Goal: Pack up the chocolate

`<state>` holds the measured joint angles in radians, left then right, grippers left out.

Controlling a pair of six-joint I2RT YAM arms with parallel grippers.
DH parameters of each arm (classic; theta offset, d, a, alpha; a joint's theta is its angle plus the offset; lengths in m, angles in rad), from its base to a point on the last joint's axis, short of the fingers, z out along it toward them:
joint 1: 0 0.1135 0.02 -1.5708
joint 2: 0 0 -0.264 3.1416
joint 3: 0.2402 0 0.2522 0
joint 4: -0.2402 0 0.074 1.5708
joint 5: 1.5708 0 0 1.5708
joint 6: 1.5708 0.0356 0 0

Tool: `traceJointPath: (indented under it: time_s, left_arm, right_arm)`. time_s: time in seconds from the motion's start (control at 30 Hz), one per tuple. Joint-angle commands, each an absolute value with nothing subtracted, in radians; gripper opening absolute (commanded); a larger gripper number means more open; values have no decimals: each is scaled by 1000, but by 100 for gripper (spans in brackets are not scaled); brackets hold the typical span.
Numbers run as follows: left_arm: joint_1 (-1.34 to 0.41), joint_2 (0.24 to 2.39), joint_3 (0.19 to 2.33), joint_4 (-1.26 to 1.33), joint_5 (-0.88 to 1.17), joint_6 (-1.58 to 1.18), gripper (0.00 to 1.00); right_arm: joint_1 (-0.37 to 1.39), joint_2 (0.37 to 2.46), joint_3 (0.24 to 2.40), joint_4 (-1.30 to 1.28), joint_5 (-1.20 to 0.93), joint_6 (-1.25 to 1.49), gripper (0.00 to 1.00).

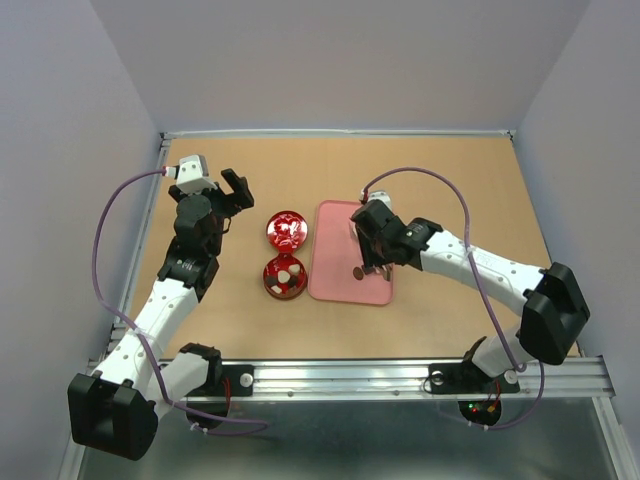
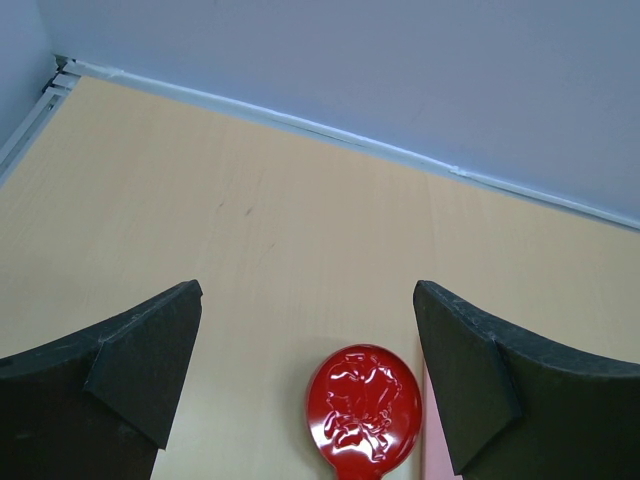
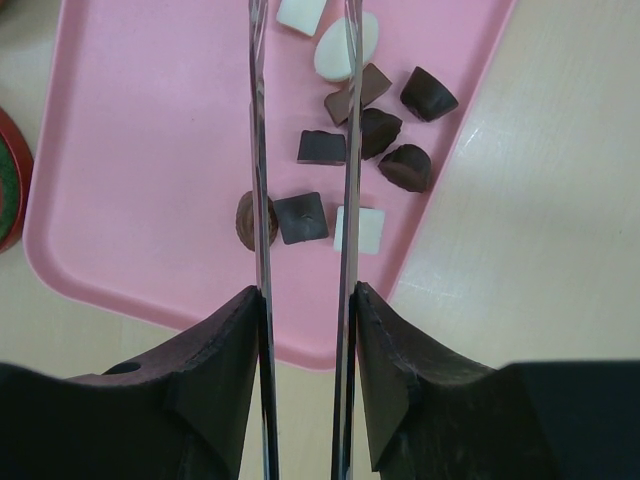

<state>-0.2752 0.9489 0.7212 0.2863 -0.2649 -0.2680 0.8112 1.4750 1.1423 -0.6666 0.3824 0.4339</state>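
Right gripper (image 1: 372, 266): You held it low over the pink tray (image 3: 130, 150), its fingers holding thin metal tongs, their arms a narrow gap apart.
Chocolate (image 3: 380, 130): The loose pieces lay on the tray, bunched around the tongs and beyond their far side.
Dark square (image 3: 300, 218): It sat in the gap between the tongs' arms, touching neither as far as the wrist view showed. The tongs' tips reached well past it, so closing would not pick it up.
Neighbours: A round brown piece (image 3: 243, 222) lay just outside one arm of the tongs, half hidden by it, and a white block (image 3: 362, 228) lay just outside the other. Both were near enough to be nudged.
Red tin (image 1: 284, 276): It stood open to the left of the right gripper, just beside the tray, with a few pieces inside. It was likely kept near to shorten each carry.
Left gripper (image 2: 305, 295): Its jaws were wide apart and empty, well away from the tray, seemingly to leave the right arm room.
Lid (image 2: 365, 410): It lay just ahead of the left gripper, toward its right jaw, leaving the tin's mouth uncovered.
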Motion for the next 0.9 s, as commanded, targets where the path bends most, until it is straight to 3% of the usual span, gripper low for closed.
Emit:
traceJointPath:
  time_s: [0.0,0.13,0.33,0.5,0.87]
  left_arm:
    - [-282,933,770,316,-278,-262,99]
    - [-282,930,770,318,-281,-262,99]
    - [-282,930,769,318,-278,-262,99]
    - [-282,928,772,319,-279,-262,99]
    - [-282,937,776,318,-278,-265,99]
  right_arm:
    - [807,1482,1167,-652,367,436,46]
    - [805,1486,1166,-653,351,436,43]
    - [807,1486,1160,-653,348,428,22]
    - [805,1456,1169,-653,344,413,19]
    - [897,1322,1192,-565,109,322,19]
